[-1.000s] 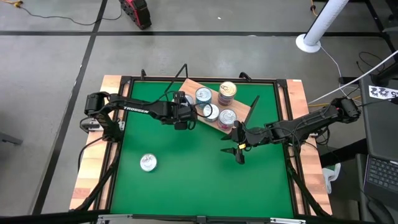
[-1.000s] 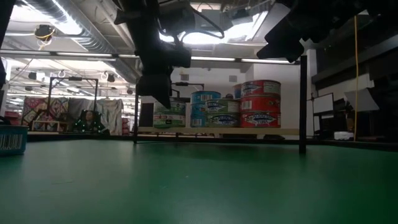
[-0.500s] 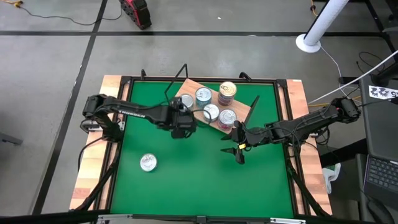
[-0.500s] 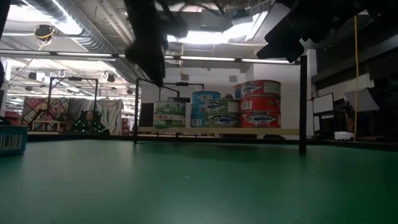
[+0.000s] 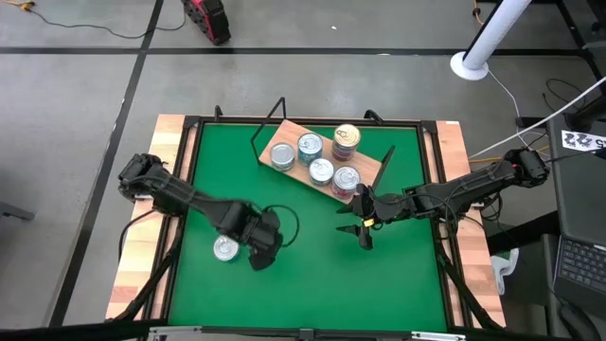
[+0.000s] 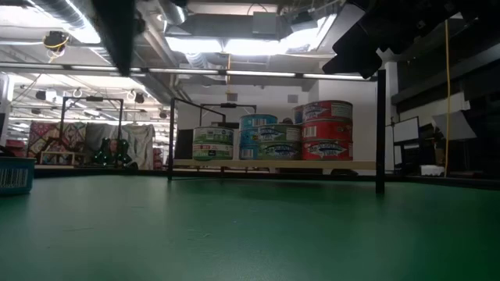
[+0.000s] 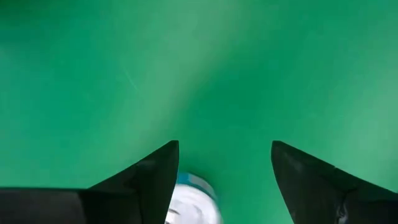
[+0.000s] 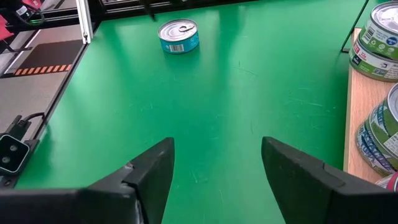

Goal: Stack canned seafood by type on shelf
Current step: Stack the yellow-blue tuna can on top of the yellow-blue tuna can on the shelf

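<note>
The wooden shelf stands slantwise at the far middle of the green mat and carries several tins, some stacked; the low view shows green, blue and red labelled stacks. One teal tin with a silver lid stands alone on the mat at the near left. My left gripper hovers open just to the right of it, pointing down; the tin's edge shows beside one finger. My right gripper waits open near the shelf's near side.
The mat is framed by a black rail and wooden borders. The shelf's black wire supports rise at its ends. Bare mat lies between the two grippers and along the near edge.
My left gripper has swung away from the shelf's left end toward the table's near left, rolling and tipping until it points down, and now hangs beside the loose tin. It stayed open and carried nothing. The tins on the shelf have not moved.
</note>
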